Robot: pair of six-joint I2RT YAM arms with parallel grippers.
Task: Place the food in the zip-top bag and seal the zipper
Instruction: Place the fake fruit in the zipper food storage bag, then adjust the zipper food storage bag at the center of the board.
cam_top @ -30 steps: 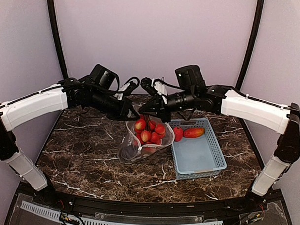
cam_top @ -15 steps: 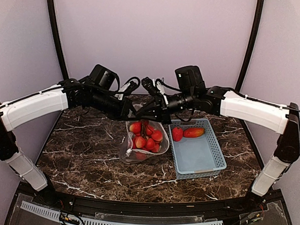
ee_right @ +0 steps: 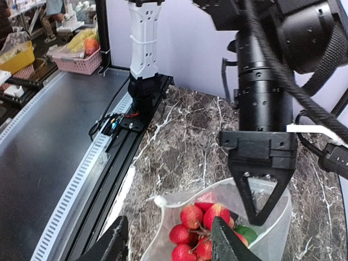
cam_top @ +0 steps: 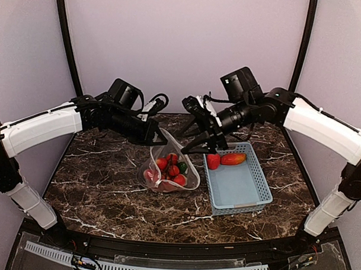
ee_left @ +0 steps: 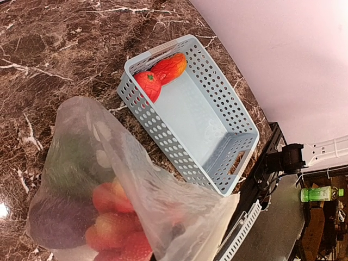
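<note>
Pinches the far upper rim of the zip-top bag (cam_top: 148, 163) with the left gripper (cam_top: 159, 136), jaws closed tight on the clear plastic, keeping the mouth gaping upward. Holds the right gripper (cam_top: 193, 147) spread apart and empty above the bag's far right rim, clear of the plastic, near the far left corner of the basket (cam_top: 241, 193).

From the right wrist: own fingers (ee_right: 114, 242) wide apart over the open mouth, facing the left gripper across it on the opposite rim.

Down in the bag, bottom resting on the desk (cam_top: 101, 185): a heap of red round food pieces (cam_top: 170, 167), one green piece (cam_top: 182, 166) among them, and a dark purple shape (ee_left: 51, 220) low against the wall in the left wrist view. On the near rim, a small white slider (ee_right: 159, 202).

Just right of the bag, the light-blue basket, with a round red piece (cam_top: 213, 161) and a long red-orange piece (cam_top: 233, 159) side by side at its far end.
</note>
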